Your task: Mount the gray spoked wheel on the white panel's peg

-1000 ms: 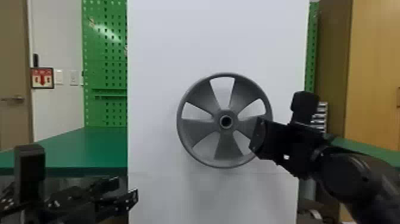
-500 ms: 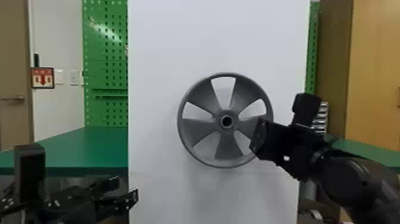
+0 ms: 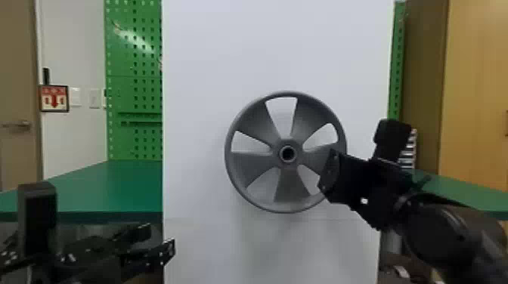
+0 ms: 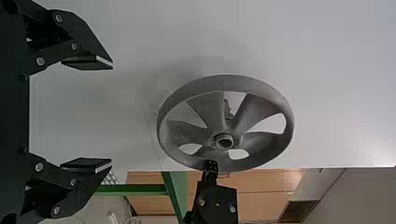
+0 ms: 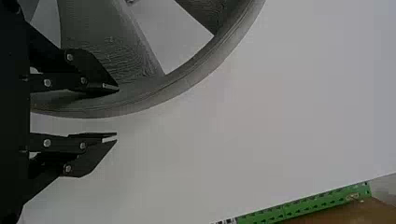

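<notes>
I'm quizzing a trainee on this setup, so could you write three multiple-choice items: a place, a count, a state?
1. In the head view, the right gripper is at which side of the gray spoked wheel?
A left
B right
C top

2. How many spokes does the wheel have?
A three
B eight
C five

3. The left gripper is:
A open
B shut
C clamped on the wheel

1 B: it overlaps the right rim there.
2 C: five spokes alternate with five openings.
3 A: a wide gap parts its fingers.
</notes>
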Available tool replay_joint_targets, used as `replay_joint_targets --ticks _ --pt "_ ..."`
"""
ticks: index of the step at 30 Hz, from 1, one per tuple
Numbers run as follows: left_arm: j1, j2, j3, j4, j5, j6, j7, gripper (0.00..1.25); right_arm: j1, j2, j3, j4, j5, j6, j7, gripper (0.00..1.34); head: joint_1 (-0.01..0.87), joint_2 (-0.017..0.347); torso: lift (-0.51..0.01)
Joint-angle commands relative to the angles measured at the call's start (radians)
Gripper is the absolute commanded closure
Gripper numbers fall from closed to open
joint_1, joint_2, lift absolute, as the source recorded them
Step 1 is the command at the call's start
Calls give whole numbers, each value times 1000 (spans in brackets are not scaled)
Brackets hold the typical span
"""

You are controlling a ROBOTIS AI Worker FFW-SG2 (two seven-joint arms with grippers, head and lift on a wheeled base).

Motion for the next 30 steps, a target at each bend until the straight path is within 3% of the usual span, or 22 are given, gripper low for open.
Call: replay_joint_targets --ticks 1,10,13,15,20,30 --pt "0 0 -1 0 2 0 0 504 3 1 3 -1 4 -14 0 759 84 -8 -484" --pt "3 0 2 0 2 0 0 504 12 1 8 7 1 -40 2 618 84 -8 -484" --pt "2 0 2 0 2 0 0 504 12 2 9 7 13 -46 34 564 84 -8 -484" --pt "2 0 2 0 2 0 0 504 13 2 6 9 24 -54 60 475 84 -8 -484" --pt "3 0 2 0 2 0 0 504 20 4 6 10 40 -72 88 87 84 -8 -484" --pt "3 0 3 0 2 0 0 506 23 5 4 13 54 -92 134 -2 84 -8 -484"
